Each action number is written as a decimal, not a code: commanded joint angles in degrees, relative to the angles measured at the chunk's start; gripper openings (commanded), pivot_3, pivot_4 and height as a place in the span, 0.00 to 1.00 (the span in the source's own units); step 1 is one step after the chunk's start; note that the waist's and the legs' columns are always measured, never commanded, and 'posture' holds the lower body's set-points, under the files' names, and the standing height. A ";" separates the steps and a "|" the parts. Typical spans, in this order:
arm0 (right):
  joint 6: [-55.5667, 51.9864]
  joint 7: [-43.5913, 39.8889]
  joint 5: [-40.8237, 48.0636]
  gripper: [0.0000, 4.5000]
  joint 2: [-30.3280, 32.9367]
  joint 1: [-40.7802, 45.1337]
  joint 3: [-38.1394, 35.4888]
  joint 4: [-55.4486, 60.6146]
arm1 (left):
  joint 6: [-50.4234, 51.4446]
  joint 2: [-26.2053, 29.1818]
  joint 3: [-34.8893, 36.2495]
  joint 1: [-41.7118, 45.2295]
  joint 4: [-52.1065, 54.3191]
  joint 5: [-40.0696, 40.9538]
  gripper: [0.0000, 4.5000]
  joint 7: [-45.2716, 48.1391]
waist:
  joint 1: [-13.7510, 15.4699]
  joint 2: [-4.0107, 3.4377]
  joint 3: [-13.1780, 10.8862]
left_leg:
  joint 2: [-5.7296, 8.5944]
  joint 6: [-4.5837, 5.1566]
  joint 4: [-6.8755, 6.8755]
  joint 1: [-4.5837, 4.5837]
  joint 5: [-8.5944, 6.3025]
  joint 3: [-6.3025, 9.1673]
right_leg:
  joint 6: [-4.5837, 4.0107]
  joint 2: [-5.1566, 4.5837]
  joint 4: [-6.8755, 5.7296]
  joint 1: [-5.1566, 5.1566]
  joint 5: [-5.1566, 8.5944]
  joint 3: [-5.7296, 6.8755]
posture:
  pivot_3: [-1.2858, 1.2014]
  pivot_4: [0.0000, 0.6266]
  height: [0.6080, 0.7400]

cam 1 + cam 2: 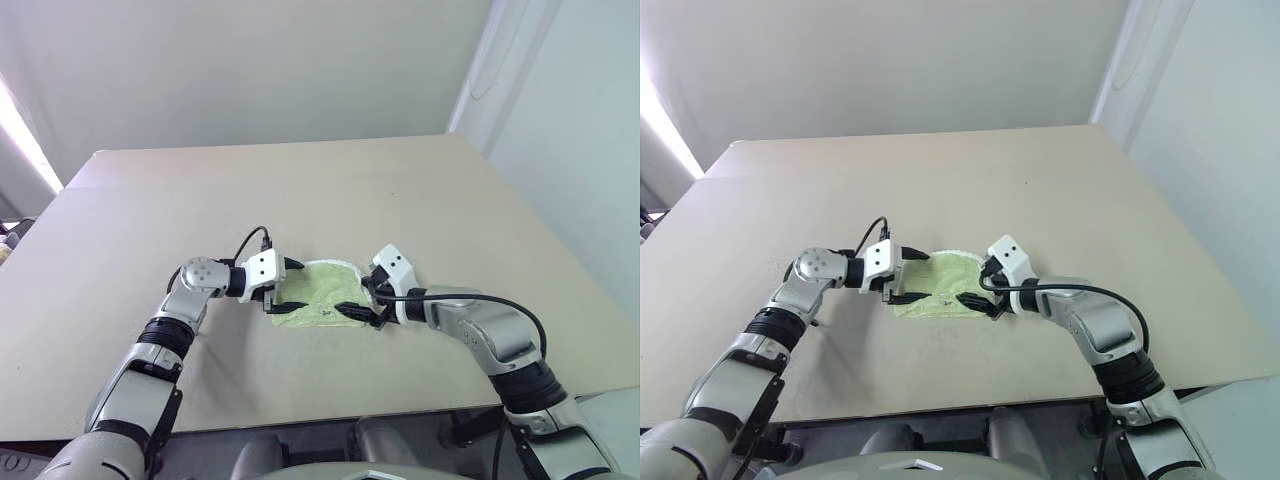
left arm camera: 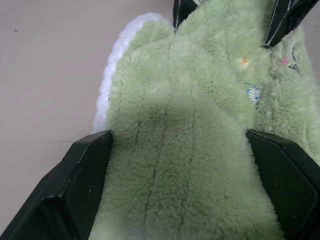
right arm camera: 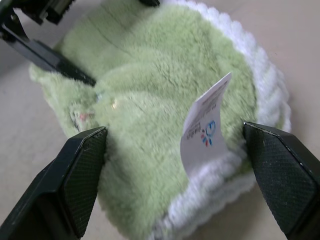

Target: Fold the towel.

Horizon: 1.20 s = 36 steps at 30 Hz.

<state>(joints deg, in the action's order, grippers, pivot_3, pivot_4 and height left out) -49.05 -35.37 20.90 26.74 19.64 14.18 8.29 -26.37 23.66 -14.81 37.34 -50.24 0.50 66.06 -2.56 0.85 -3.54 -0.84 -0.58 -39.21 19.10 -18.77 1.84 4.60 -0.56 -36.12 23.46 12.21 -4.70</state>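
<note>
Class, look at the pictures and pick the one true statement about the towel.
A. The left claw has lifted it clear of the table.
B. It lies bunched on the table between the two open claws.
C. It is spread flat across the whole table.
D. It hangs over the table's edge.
B: the towel lies bunched on the table, with the left claw and right claw open at either side.

bright even light, glare at left edge, soft shadows

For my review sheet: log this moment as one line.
item: lime-green terry towel, bunched on tan table | left gripper: jaws open astride it | right gripper: jaws open astride it
</note>
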 commanded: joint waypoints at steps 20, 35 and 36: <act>-0.14 -7.09 8.15 1.00 5.11 4.10 -15.35 8.28 | 5.39 -0.57 11.48 4.59 -14.72 7.23 0.99 13.18 | -1.27 -0.20 0.23 | 0.02 0.07 0.23 0.48 -0.06 0.13 | 0.24 -0.01 0.07 0.85 -0.05 0.09 | 0.52 0.00 0.79; -4.99 -7.00 9.71 1.00 13.04 3.48 -10.50 21.88 | 39.36 8.34 16.32 1.33 25.64 19.84 0.99 19.48 | -1.68 0.00 -0.01 | 0.00 0.12 0.30 0.45 -0.09 0.03 | 0.12 -0.03 0.09 0.91 0.11 -0.01 | 0.52 0.00 0.79; -4.11 -7.31 8.84 1.00 12.97 3.86 -8.27 22.21 | 41.94 9.09 16.64 -1.21 30.97 20.72 0.99 17.90 | -1.86 0.01 -0.02 | -0.03 0.12 0.36 0.42 -0.09 0.03 | 0.12 0.01 0.09 0.94 0.12 -0.02 | 0.52 0.00 0.79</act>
<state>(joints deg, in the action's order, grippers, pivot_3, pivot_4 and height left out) -54.80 -42.07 30.75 39.55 21.89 3.10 27.96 12.31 31.10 1.17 37.79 -26.96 19.48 85.74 -4.42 0.86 -3.56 -0.92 -0.45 -38.78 19.48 -18.86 1.86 4.68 -0.51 -36.06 24.42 12.34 -4.75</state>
